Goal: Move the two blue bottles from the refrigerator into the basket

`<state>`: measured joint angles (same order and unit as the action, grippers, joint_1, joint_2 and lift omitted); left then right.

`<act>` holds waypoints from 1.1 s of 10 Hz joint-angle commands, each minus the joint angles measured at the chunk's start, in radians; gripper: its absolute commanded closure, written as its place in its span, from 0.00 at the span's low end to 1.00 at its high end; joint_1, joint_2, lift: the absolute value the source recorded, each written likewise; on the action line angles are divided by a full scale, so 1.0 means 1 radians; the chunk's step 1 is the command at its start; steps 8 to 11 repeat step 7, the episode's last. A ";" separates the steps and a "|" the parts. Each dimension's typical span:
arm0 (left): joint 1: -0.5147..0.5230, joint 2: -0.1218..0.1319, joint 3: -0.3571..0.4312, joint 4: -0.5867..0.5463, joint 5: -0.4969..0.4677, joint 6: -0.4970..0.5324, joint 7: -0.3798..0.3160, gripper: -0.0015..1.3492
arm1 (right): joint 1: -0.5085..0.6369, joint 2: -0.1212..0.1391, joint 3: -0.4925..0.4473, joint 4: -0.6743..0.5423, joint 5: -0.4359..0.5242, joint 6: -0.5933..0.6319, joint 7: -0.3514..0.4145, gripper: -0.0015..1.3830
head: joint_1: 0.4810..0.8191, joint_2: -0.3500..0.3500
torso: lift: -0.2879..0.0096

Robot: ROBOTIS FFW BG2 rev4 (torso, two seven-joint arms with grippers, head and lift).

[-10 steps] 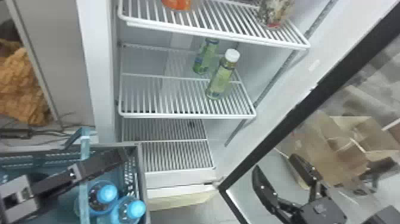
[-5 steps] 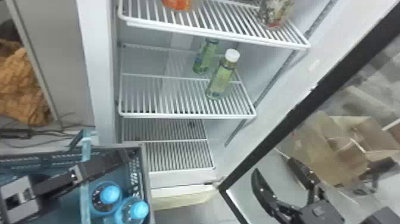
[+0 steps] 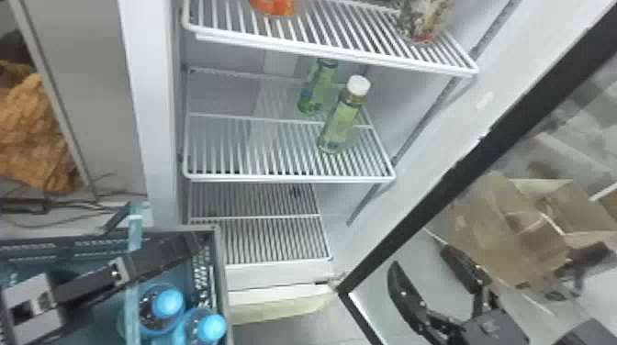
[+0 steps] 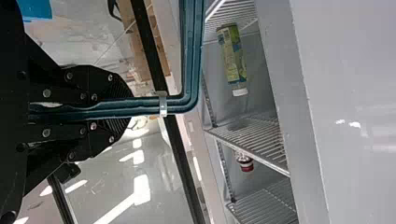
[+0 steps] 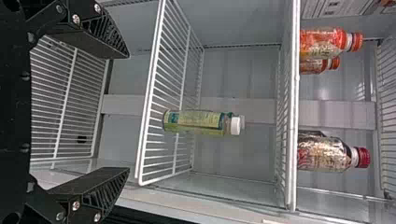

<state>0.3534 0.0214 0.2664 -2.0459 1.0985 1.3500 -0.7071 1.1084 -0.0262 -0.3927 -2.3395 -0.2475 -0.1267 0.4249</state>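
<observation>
Blue bottles (image 3: 168,302) inside basket (image 3: 221,275)

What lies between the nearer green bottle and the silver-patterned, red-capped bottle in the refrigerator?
A white wire shelf lies between the green bottle and the red-capped bottle, as the right wrist view shows.

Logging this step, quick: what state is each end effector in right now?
Left end effector: closed on the basket handle.
Right end effector: open, holding nothing.
</observation>
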 commanded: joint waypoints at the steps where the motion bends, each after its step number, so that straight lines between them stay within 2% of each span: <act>1: 0.000 0.000 -0.001 0.000 -0.002 0.000 0.000 0.89 | -0.002 -0.003 -0.002 0.002 -0.002 0.004 0.000 0.15 | 0.63 0.00 | 0.23; 11: -0.002 -0.001 -0.001 0.000 0.004 -0.003 0.000 0.89 | -0.011 -0.001 -0.002 0.007 0.004 0.004 0.008 0.15 | 0.63 0.00 | 0.23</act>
